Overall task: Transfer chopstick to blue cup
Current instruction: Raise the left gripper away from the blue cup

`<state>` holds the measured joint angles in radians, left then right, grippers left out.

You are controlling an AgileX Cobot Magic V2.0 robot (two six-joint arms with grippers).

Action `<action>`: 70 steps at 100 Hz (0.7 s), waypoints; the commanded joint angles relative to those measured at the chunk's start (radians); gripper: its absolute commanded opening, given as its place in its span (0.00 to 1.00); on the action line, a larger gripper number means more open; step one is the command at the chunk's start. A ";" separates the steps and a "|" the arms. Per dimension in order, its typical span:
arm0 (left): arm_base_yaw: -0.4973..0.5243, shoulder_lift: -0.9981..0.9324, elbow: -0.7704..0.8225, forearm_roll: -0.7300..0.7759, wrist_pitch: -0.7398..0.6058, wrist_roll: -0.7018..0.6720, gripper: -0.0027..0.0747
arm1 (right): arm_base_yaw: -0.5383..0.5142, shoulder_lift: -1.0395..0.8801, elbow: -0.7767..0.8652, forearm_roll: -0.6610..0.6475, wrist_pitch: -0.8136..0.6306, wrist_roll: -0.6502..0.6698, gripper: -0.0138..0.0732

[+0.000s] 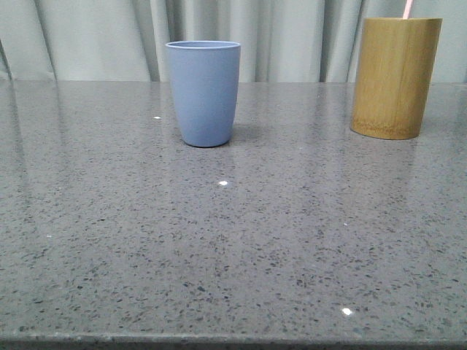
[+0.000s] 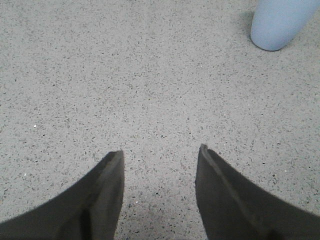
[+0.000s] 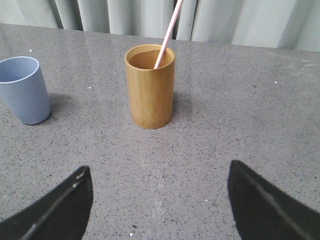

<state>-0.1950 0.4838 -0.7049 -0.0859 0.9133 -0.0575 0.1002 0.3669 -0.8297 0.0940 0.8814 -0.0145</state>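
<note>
Table [image 1: 233,240]: grey speckled stone look, polished, glossy w/ reflections. Blue cup [image 1: 203,93]: matt, smooth, prob. plastic. Tan cup [image 1: 395,76]: bamboo/wood grain, satin finish (faint banding near base). Chopstick [image 3: 167,34]: pale pink, smooth. Curtain [image 1: 292,36]: grey cloth, matt, pleated. Gripper fingers [image 3: 260,205]: dark matt.

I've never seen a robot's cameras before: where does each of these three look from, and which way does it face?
Front view: low, facing forward over the grey table at the blue cup and bamboo cup.
Left wrist view: above the table, looking down; left gripper open.
Right wrist view: angled toward the bamboo cup holding the chopstick; right gripper open.
All three share the blue cup.
</note>
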 commanded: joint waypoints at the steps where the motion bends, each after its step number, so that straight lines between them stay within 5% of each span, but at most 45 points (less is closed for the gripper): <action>1: 0.002 0.000 -0.023 -0.009 -0.090 -0.012 0.45 | 0.001 0.019 -0.029 -0.004 -0.091 -0.005 0.81; 43: 0.002 0.000 -0.023 -0.009 -0.127 -0.012 0.45 | 0.001 0.033 -0.029 0.029 -0.209 -0.005 0.81; 70: 0.002 0.000 -0.023 -0.009 -0.127 -0.012 0.44 | 0.001 0.214 -0.039 0.059 -0.376 -0.005 0.81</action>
<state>-0.1950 0.4787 -0.7035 -0.0859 0.8630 -0.0598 0.1002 0.5082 -0.8297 0.1439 0.6631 -0.0145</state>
